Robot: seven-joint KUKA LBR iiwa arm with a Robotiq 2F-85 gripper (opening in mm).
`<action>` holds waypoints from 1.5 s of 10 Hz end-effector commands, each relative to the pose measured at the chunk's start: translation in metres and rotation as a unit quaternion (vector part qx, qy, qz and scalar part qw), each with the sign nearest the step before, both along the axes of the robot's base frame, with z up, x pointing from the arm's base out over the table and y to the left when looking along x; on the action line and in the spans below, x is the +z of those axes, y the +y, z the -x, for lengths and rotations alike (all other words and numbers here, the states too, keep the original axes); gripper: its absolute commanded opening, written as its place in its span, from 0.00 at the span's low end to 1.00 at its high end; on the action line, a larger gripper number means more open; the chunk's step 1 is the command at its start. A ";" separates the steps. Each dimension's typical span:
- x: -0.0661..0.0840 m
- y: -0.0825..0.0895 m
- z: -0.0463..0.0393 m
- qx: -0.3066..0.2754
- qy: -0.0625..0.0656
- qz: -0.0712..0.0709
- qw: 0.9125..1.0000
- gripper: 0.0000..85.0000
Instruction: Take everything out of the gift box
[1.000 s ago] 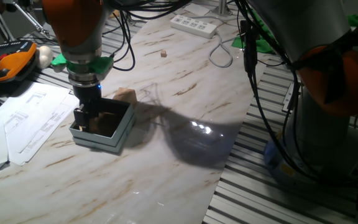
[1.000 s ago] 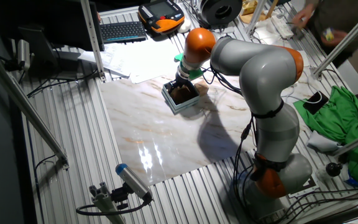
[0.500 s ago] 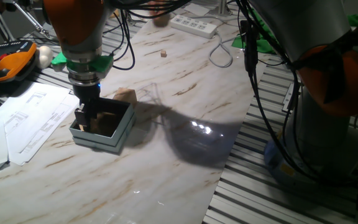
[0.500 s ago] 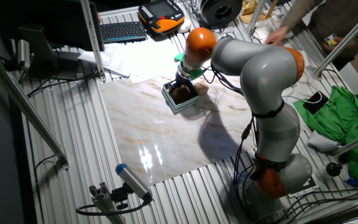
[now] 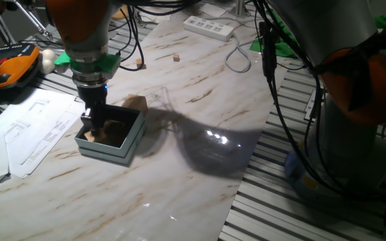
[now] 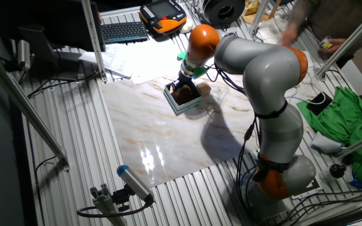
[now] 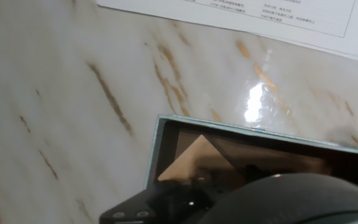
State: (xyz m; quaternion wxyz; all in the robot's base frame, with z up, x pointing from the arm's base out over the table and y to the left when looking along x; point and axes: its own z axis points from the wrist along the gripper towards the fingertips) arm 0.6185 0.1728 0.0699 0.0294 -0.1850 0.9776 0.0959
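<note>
Gift box (image 5: 112,137) is seen on the marble table (image 5: 200,181), left of centre, holding a tan wooden block (image 7: 188,163) in one corner. Gripper (image 5: 91,122) is lowered inside; finger state cannot be told. A second block (image 5: 137,102) sits just outside at 1 o'clock. Printed sheets (image 5: 29,130) lie at 9 o'clock, text unreadable. A power strip (image 5: 210,27) lies at the far edge.

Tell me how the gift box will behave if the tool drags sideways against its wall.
The gift box looks like thin, shallow cardboard, so probably light. It sits on smooth, glossy marble table, so it would likely slide rather than tip. With the tool down inside it, it may well lift along.
</note>
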 end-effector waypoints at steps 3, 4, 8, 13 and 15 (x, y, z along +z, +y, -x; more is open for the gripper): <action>0.002 0.001 0.0015 -0.023 0.001 0.006 1.000 0.80; 0.003 0.001 0.0020 -0.026 0.001 0.006 1.000 1.00; 0.001 0.005 0.0080 -0.033 0.005 0.008 0.999 1.00; -0.004 0.007 0.0093 -0.040 -0.001 0.006 0.999 1.00; -0.008 0.006 0.0078 -0.038 -0.001 0.004 0.999 1.00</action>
